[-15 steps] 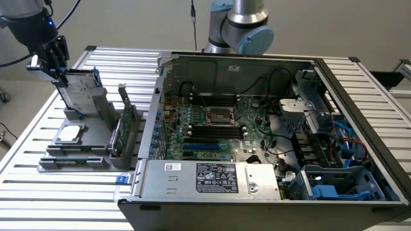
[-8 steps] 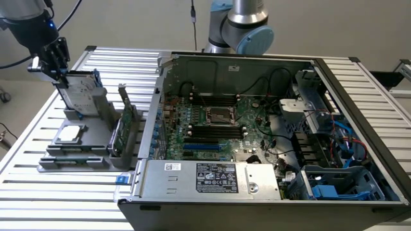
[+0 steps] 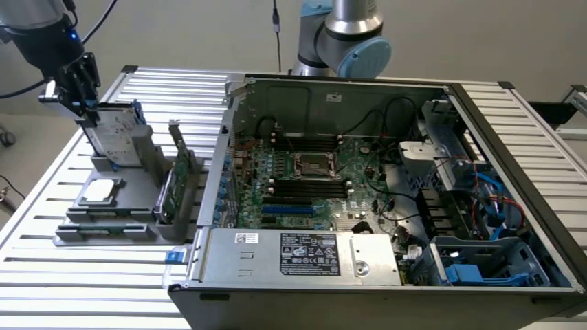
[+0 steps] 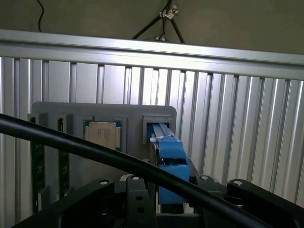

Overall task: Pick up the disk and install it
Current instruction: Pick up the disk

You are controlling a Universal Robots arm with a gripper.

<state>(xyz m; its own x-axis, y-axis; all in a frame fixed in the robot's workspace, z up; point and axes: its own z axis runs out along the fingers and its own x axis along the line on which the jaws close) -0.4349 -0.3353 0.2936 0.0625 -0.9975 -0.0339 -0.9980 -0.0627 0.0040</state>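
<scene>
Upper left, the gripper (image 3: 88,113) sits over the disk (image 3: 122,135) standing in a grey holder (image 3: 137,210); cannot tell if it grips.

Nothing legible: white labels (image 3: 310,253) on the grey metal box (image 3: 243,267), lower centre of the exterior view, too small to read

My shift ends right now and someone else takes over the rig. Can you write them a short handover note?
Gripper: at the top of the disk; whether it grips cannot be told.
Disk: upright in its slot in the grey holder, at the exterior view's left, beside the open computer case.
Done: the gripper is at the disk.
Left: the disk is not yet out of the holder and not yet installed in the case.
</scene>
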